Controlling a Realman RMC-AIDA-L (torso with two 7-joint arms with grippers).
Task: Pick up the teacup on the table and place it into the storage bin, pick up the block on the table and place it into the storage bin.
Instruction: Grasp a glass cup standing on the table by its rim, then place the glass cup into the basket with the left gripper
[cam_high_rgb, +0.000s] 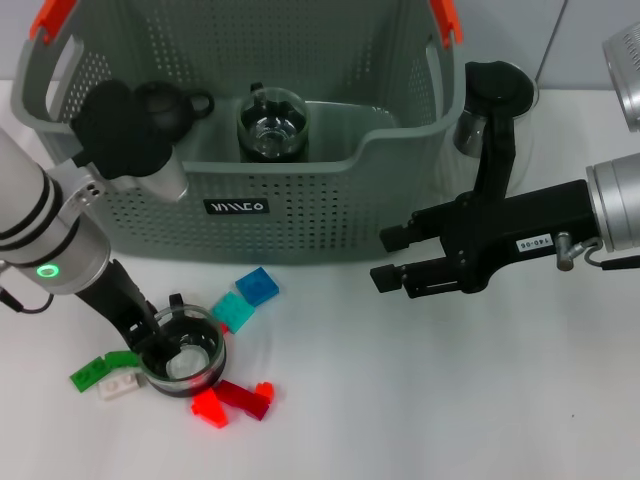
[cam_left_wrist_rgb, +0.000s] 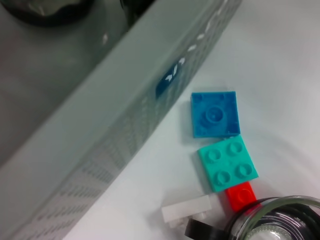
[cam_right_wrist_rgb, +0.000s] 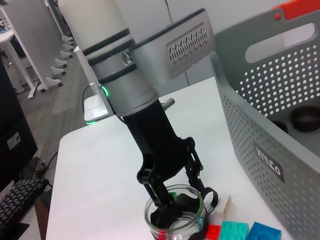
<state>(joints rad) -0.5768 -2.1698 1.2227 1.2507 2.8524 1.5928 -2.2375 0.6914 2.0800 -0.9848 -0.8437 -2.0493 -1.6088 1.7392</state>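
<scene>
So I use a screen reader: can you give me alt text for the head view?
The left tool reaches into a glass teacup ringed by coloured blocks, in front of the grey storage bin. The right tool hovers above the table, right of the bin.

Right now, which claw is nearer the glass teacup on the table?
Left. The left claw is down at the glass teacup, one finger inside its rim. The right claw hovers apart, over bare table beside the storage bin.

teacup (cam_high_rgb: 183, 357) clear glossy glass; storage bin (cam_high_rgb: 300, 215) matt grey perforated plastic; blocks (cam_high_rgb: 256, 287) smooth glossy plastic.
</scene>
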